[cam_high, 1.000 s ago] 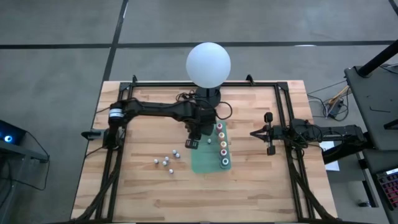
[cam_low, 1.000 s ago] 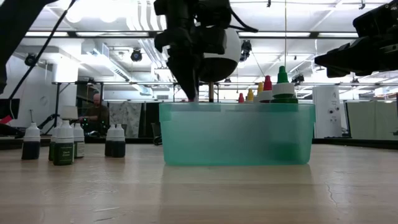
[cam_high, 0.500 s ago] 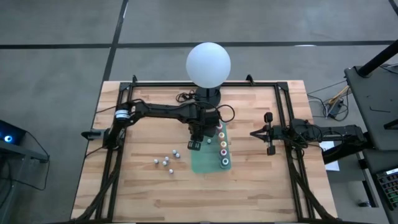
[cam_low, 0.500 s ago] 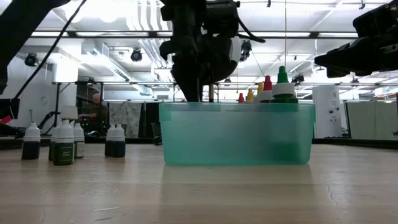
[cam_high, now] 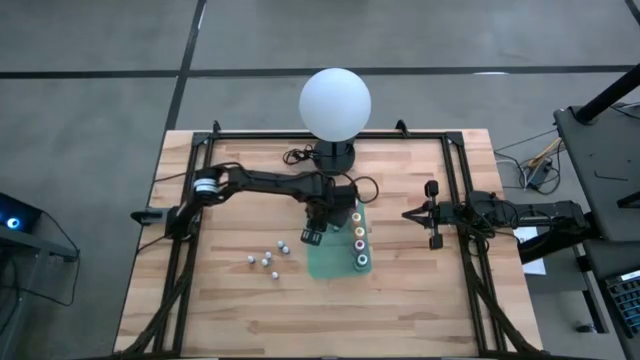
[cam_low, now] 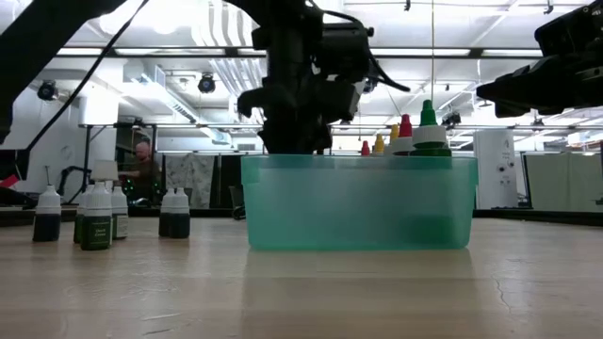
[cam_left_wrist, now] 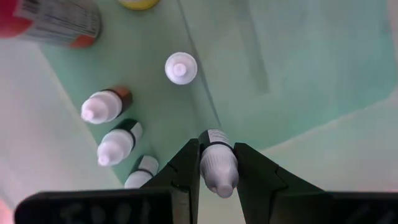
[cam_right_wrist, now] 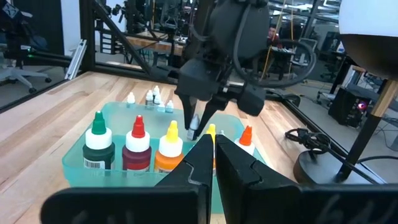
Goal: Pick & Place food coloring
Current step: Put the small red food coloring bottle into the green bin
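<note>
Over the green tray (cam_high: 322, 258), the left gripper (cam_left_wrist: 217, 169) hangs with its fingers (cam_left_wrist: 186, 168) closed on a small white-capped bottle (cam_left_wrist: 218, 167), pinched at both sides, cap toward the wrist camera. Below and ahead of it in the wrist view, four more small whitish bottles (cam_left_wrist: 112, 124) stand on the tray floor, one of them upright with only its cap showing. In the right wrist view the held bottle (cam_right_wrist: 194, 122) points down just behind the row of tall bottles.

Beside the left gripper (cam_high: 311, 236), along the tray's far side from it, stands the row of five larger bottles (cam_high: 359, 233) with coloured tops; in the right wrist view they read green (cam_right_wrist: 99, 147), red (cam_right_wrist: 137, 148), yellow (cam_right_wrist: 169, 148), then another yellow one half hidden, and orange (cam_right_wrist: 245, 138). Well apart from the gripper, on the bare table (cam_high: 240, 310), a loose group of small bottles (cam_high: 268, 258) waits.

Compared with a second ago, the left arm has lowered its gripper with hardly any sideways movement, and in the low view the gripper (cam_low: 294, 141) has sunk closer to the rim. The bottles on the table and in the row have not shifted.

The right gripper (cam_high: 410, 213) rests at the table's right side, fingers pressed together, holding nothing, unmoved.
</note>
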You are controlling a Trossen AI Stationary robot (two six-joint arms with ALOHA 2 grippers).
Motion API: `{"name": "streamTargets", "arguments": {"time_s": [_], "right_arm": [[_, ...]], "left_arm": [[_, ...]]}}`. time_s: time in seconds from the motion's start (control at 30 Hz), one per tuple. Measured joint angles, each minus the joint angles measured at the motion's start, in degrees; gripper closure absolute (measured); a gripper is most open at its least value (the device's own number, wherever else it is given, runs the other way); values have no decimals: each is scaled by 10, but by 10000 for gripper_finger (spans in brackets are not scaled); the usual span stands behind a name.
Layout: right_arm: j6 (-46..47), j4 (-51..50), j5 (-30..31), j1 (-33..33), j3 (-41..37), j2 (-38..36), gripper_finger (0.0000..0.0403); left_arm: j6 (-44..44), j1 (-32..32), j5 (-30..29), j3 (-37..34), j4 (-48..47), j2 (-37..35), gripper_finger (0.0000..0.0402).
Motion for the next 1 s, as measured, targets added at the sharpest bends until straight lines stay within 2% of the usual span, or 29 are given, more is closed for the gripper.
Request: {"name": "streamTargets", "arguments": {"time_s": [0.5,1.0], "right_arm": [[1,0,0,0,0,0,394],[0,0,0,0,0,0,394]], "left_arm": [[53,0,0,11,21,26,344],[63,-1,0,8,41,26,344]]}}
